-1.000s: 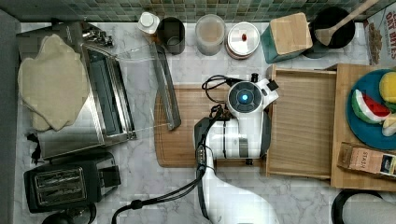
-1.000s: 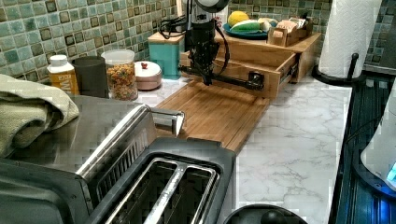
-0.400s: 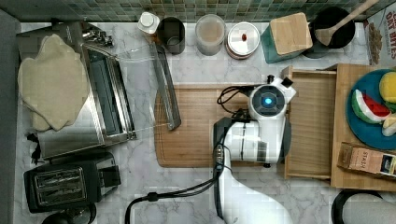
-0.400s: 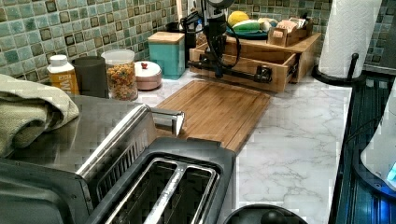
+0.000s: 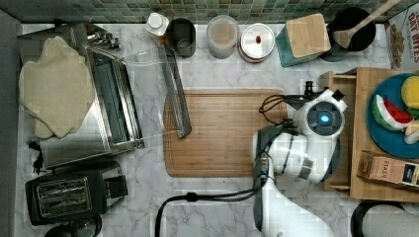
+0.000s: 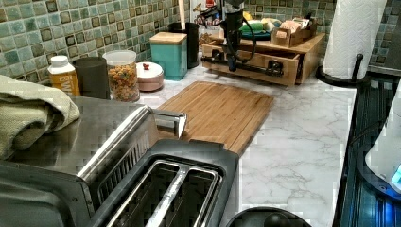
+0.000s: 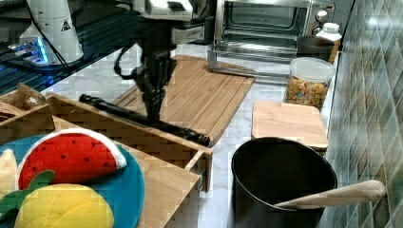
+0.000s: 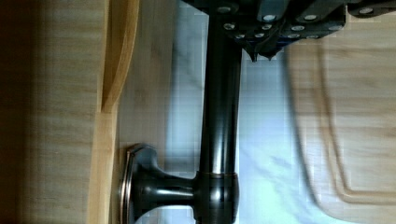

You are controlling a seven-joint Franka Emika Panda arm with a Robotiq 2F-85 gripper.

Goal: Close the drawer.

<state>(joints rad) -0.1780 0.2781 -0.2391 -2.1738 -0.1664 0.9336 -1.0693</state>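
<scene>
Gripper (image 7: 154,111) sits right on the handle (image 7: 142,118), fingers closed against it, pushing; the drawer (image 7: 123,133), centre-left in the right view, looks partly open.

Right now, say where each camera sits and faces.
Top view: overhead, facing down at the marble counter; the white arm overlaps the pale bamboo drawer.
Left view: beside the black toaster, facing along the counter to the drawer; gripper there.
Right view: behind the drawer, facing the steel toaster oven; gripper at the dark bar handle.
Wrist view: wrist-mounted, faces that handle past the gripper.
Left and right views share the brown cutting board.
</scene>
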